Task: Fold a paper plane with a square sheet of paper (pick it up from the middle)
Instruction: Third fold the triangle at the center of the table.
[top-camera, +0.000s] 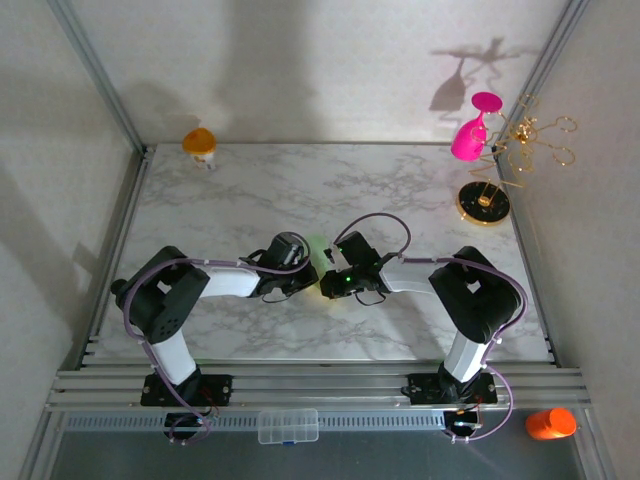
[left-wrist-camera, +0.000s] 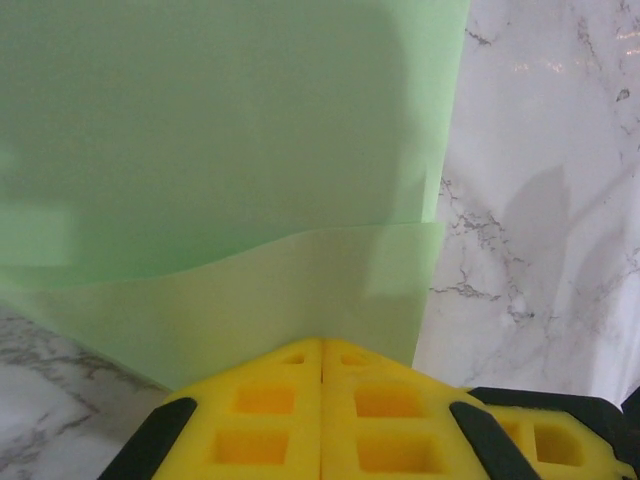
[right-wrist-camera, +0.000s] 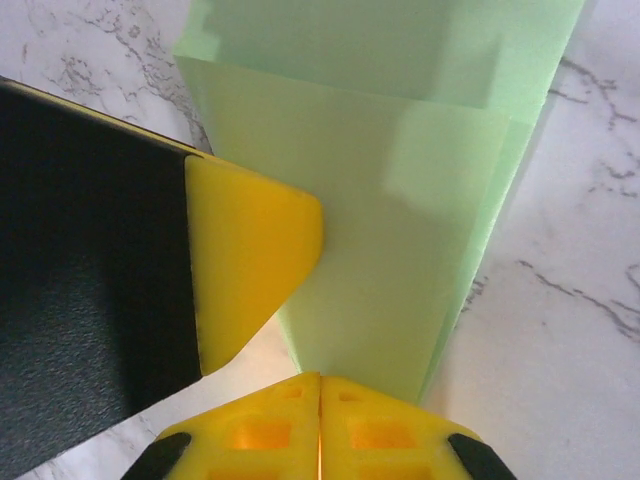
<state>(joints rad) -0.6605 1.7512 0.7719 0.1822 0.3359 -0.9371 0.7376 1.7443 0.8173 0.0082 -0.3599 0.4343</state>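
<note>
Both arms are bent the same way, mirrored. The left arm (top-camera: 190, 295) rises from its base at the near edge, folds at the elbow and runs its forearm rightward toward the middle of the marble surface (top-camera: 250, 190). The right arm (top-camera: 465, 295) folds likewise and reaches leftward. Their wrists meet near the centre, just beside each other.

The square sheet of paper (top-camera: 320, 250) sits between them, pale green and already folded into overlapping layers.

In the left wrist view, the left pincer (left-wrist-camera: 321, 350) is clenched on the near edge of the paper (left-wrist-camera: 230, 150), its yellow pads pressed flat together with the sheet spreading away from them.

In the right wrist view, the right pincer (right-wrist-camera: 320, 382) is likewise clenched on a narrow end of the paper (right-wrist-camera: 400, 230), which widens away from the grip. One yellow finger (right-wrist-camera: 250, 260) of the left pincer lies against the sheet's left edge there.

Whether the paper touches the marble or hangs just above it cannot be told.
</note>
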